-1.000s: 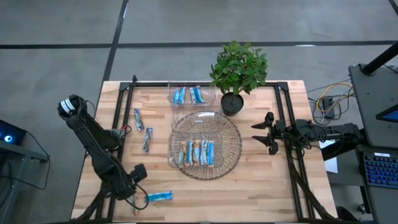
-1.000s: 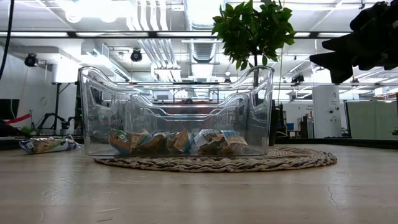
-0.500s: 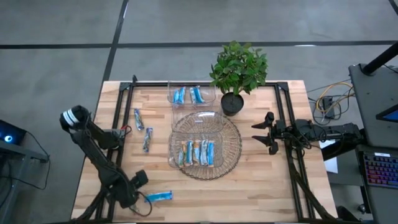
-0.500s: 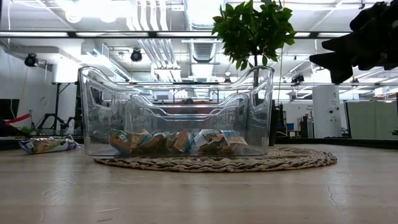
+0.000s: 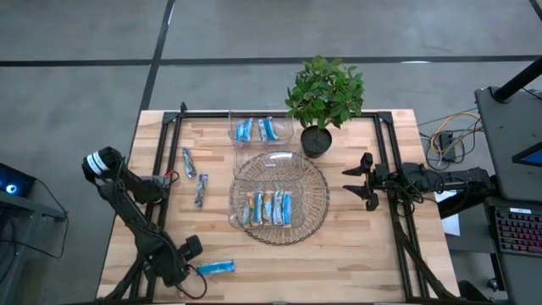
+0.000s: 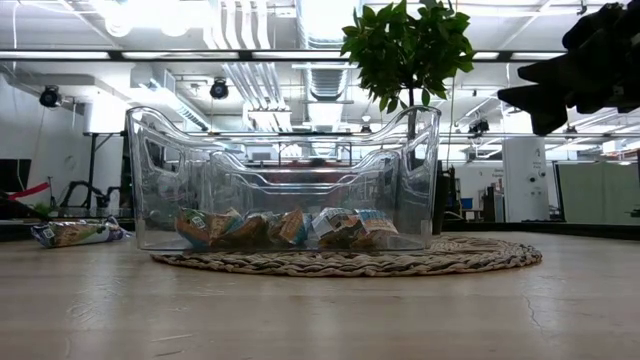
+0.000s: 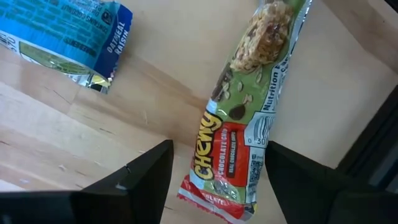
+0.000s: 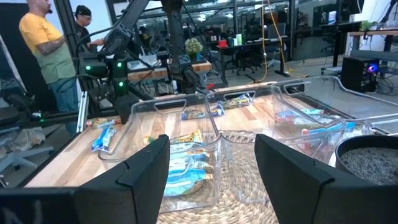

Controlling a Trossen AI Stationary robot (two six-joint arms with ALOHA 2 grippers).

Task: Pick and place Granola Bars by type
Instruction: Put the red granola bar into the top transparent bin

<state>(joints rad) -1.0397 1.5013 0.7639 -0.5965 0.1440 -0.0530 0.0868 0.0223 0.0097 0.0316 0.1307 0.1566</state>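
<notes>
My left gripper point(image 5: 180, 269) is open at the table's near-left corner. In its wrist view the gripper point(image 7: 217, 149) has a finger on each side of a green and red granola bar point(image 7: 249, 124) that lies flat on the wood. The arm hides this bar in the high view. A blue bar point(image 7: 68, 31) point(image 5: 217, 268) lies just beside it. Two more blue bars point(image 5: 188, 161) point(image 5: 201, 190) lie loose on the table's left half. My right gripper point(image 5: 360, 180) point(image 8: 211, 155) hangs open above the table's right side.
A clear container point(image 5: 267, 174) stands on a round woven mat point(image 5: 315, 203) and holds several bars point(image 5: 271, 207). A second clear container point(image 5: 261, 129) at the far edge holds blue bars. A potted plant point(image 5: 326, 97) stands at far right. People point(image 8: 46, 50) stand beyond the table.
My left gripper has moved toward the table's near edge, over the green bar at the near-left corner, mostly in the first half second. Its arm has swung the same way. The bars and my right arm have stayed in place.
</notes>
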